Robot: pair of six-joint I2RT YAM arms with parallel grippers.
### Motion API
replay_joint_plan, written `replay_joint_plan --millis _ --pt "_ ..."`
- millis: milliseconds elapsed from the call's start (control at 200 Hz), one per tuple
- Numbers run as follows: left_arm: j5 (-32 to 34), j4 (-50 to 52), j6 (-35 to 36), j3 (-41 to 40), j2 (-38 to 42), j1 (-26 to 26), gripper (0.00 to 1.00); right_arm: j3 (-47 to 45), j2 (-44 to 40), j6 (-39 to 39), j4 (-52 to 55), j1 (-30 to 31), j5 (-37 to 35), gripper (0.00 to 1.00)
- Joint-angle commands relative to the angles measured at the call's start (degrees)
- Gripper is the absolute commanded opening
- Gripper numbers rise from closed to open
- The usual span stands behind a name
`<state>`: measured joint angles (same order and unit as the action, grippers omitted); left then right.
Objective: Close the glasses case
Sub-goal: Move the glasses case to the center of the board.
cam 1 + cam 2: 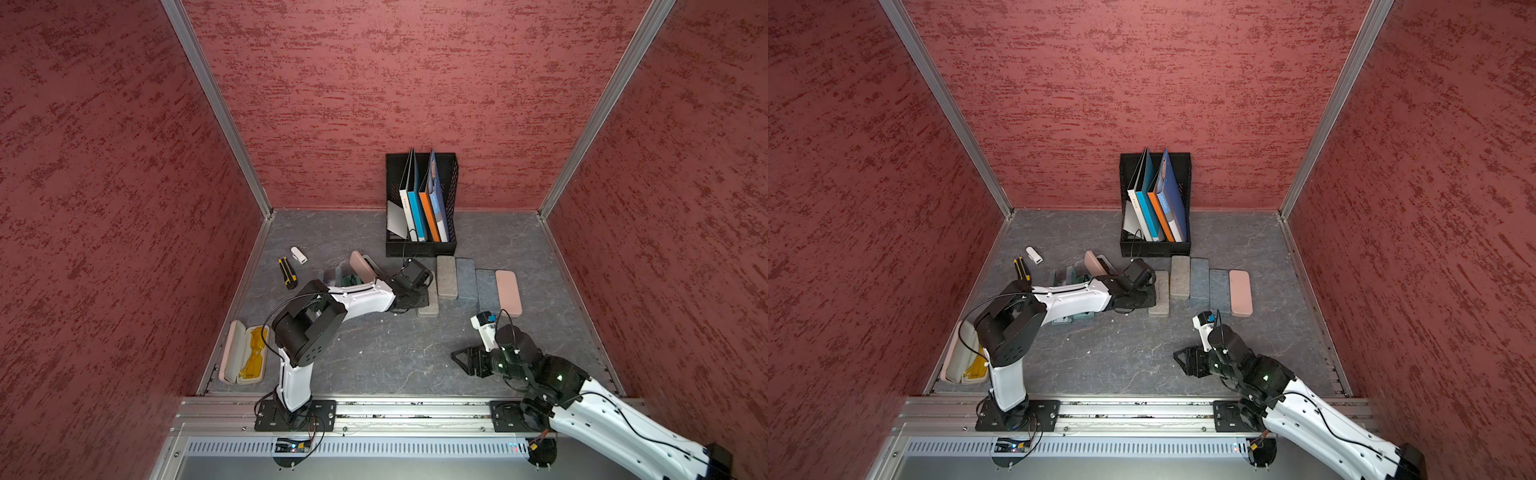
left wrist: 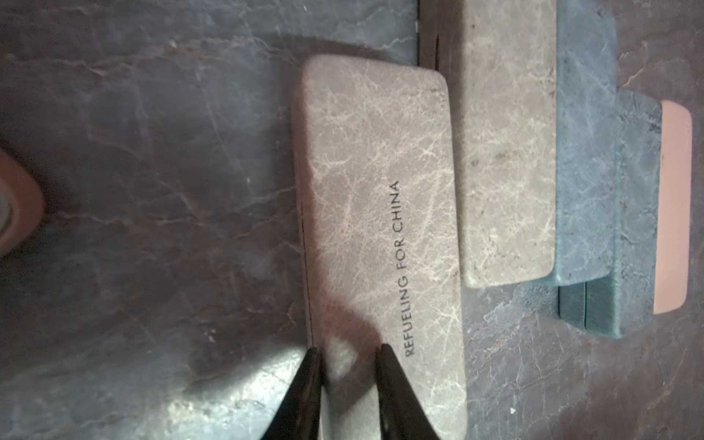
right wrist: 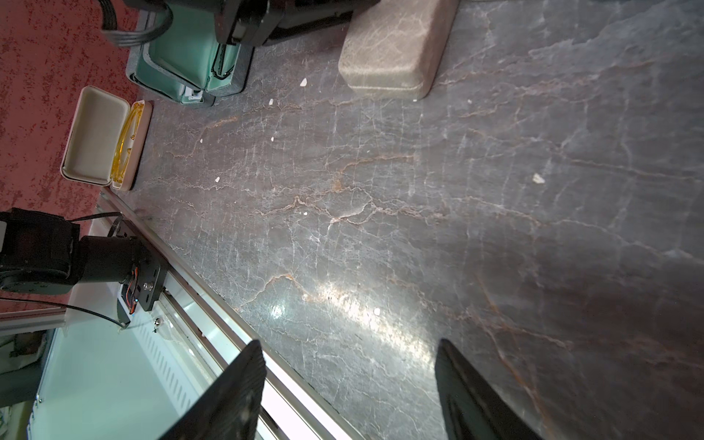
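**Taupe case nearly shut under left end effector**

The taupe, marbled hard-shell glasses case point(image 2: 377, 213) lies flat on the grey surface point(image 3: 381, 209), mid-frame in both top views, lid down to a thin seam. It is probably light, rigid and slick, so press near the lid's free edge. The left end effector point(image 2: 348, 348) is narrowly parted over the lid; the right end effector point(image 3: 349, 343) is wide apart and empty.

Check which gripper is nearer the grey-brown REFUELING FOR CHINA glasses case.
Left. The left gripper is over one end of the REFUELING FOR CHINA glasses case, at its lid. The right gripper is apart from it, over bare table.
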<state>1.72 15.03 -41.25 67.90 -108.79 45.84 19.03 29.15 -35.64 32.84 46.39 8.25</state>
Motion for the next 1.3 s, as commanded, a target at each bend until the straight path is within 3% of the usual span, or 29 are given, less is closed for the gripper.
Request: replay_joint_plan --millis 0,270,451,596,897,1297 --pt "4.38 5.17 0.48 -6.28 0.14 -0.6 0.29 -0.74 2.98 -0.66 -3.55 -0.42 0.64 0.7" --pt "7.04 5.62 0.11 -7.83 13.26 4.33 0.59 2.47 22.08 -2.13 -17.21 1.31 1.5 0.61" --pt "8.24 6.32 -1.54 -11.23 21.78 5.1 0.61 8.58 32.93 -3.72 -21.31 8.06 -4.1 0.57" --pt "14.46 9.63 -3.76 -16.04 34.36 7.56 0.62 14.42 42.62 -4.91 -22.0 10.91 -10.49 0.48" --pt "23.86 24.46 -7.92 -23.72 59.6 13.77 0.66 30.52 57.7 1.08 -9.28 14.21 -27.94 0.49" --pt "28.58 32.57 -10.35 -25.16 68.44 18.04 0.68 40.46 67.15 13.21 -1.86 14.52 -34.08 0.55"
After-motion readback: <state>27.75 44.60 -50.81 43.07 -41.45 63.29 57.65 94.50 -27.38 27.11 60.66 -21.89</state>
